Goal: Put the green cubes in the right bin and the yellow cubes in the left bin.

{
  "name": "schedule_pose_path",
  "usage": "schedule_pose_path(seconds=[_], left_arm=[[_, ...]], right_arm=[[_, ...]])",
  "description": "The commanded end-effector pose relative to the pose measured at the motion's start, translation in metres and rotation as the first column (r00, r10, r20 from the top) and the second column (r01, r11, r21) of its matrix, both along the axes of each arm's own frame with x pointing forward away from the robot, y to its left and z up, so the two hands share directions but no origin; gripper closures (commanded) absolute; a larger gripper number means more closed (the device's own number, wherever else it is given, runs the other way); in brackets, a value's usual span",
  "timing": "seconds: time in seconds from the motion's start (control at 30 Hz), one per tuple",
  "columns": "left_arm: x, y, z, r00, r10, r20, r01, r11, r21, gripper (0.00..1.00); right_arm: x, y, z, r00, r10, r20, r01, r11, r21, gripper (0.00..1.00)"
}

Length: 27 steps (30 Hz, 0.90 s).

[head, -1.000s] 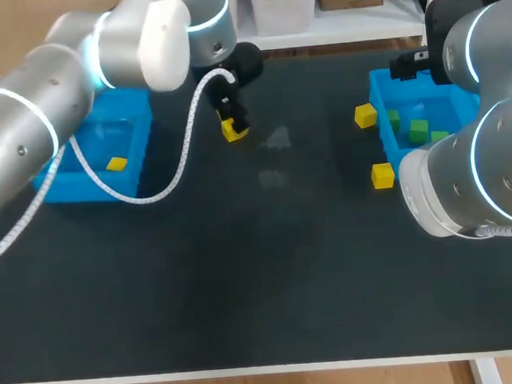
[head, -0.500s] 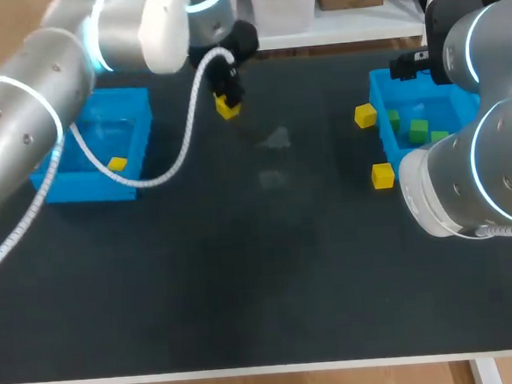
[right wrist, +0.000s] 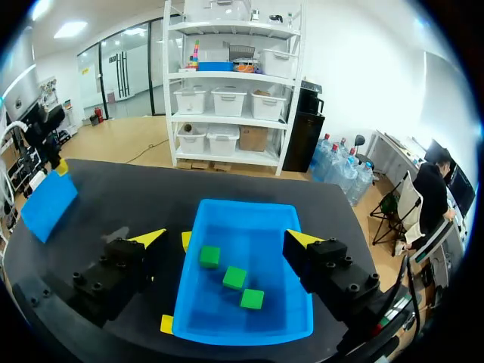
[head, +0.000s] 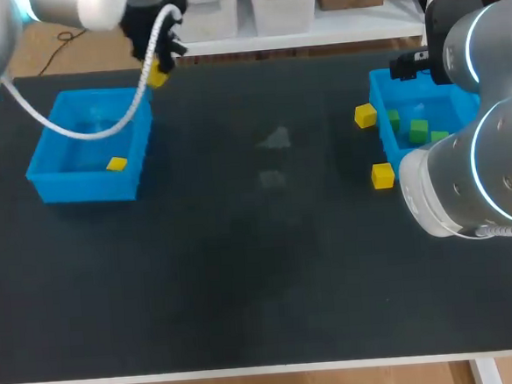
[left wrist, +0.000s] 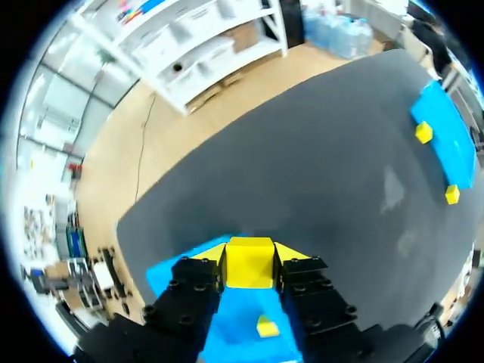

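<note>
My left gripper (head: pixel 161 65) is shut on a yellow cube (head: pixel 156 76) (left wrist: pixel 250 263) and holds it in the air beside the far right corner of the left blue bin (head: pixel 84 188) (left wrist: pixel 181 266). Another yellow cube (head: pixel 117 165) (left wrist: pixel 266 327) lies in that bin. Two yellow cubes (head: pixel 366 115) (head: pixel 382 176) sit on the table just left of the right blue bin (head: pixel 377 85) (right wrist: pixel 242 206), which holds three green cubes (head: pixel 419 130) (right wrist: pixel 234 277). Above this bin my right gripper (right wrist: pixel 225 238) hangs open, nothing between its fingers.
The black table (head: pixel 261 271) stretches wide between the two bins. My right arm's large white links (head: pixel 475 185) rise over the table's right side and hide part of the right bin.
My left gripper has lifted the yellow cube off the table and carried it left and farther back, from mid-table to the left bin's far corner. The right arm has not moved.
</note>
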<state>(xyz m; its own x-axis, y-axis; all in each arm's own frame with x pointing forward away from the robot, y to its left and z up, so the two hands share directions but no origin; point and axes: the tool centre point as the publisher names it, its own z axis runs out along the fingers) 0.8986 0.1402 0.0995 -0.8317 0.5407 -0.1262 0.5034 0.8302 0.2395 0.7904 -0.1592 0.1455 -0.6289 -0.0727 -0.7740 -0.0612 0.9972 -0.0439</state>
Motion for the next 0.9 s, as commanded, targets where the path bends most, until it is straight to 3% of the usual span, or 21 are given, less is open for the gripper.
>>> schedule_pose_path(seconds=[0.03, 0.37, 0.4, 0.43, 0.53, 0.63, 0.77, 0.9], left_arm=[[-0.057, 0.046, -0.011, 0.998, 0.036, 0.048, -0.035, 0.999, -0.024, 1.00], [-0.089, 0.095, -0.044, 0.983, 0.179, -0.045, -0.178, 0.984, 0.024, 1.00], [-0.091, 0.099, -0.046, 0.979, 0.196, -0.051, -0.194, 0.980, 0.036, 0.71], [-0.092, 0.100, -0.047, 0.979, 0.196, -0.056, -0.194, 0.981, 0.029, 0.00], [-0.093, 0.093, -0.044, 0.983, 0.180, -0.037, -0.181, 0.983, -0.011, 0.00], [-0.088, 0.070, -0.031, 0.991, 0.131, 0.018, -0.129, 0.986, -0.102, 0.00], [-0.084, 0.021, -0.013, 0.997, -0.004, 0.072, 0.017, 0.984, -0.177, 0.00], [-0.084, -0.032, -0.004, 0.985, -0.141, 0.100, 0.159, 0.967, -0.201, 0.00]], right_arm=[[0.000, -0.002, 0.001, 1.000, 0.006, -0.003, -0.006, 1.000, 0.005, 0.00], [0.000, -0.002, 0.001, 1.000, 0.006, -0.003, -0.006, 1.000, 0.005, 0.00], [0.000, -0.002, 0.001, 1.000, 0.006, -0.003, -0.006, 1.000, 0.005, 0.00], [0.000, -0.002, 0.001, 1.000, 0.006, -0.003, -0.006, 1.000, 0.005, 0.00], [0.000, -0.002, 0.001, 1.000, 0.006, -0.003, -0.006, 1.000, 0.005, 0.00], [0.000, -0.002, 0.001, 1.000, 0.006, -0.003, -0.006, 1.000, 0.005, 0.00], [0.000, -0.002, 0.001, 1.000, 0.006, -0.003, -0.006, 1.000, 0.005, 0.00], [0.000, -0.002, 0.001, 1.000, 0.006, -0.003, -0.006, 1.000, 0.005, 0.00]])
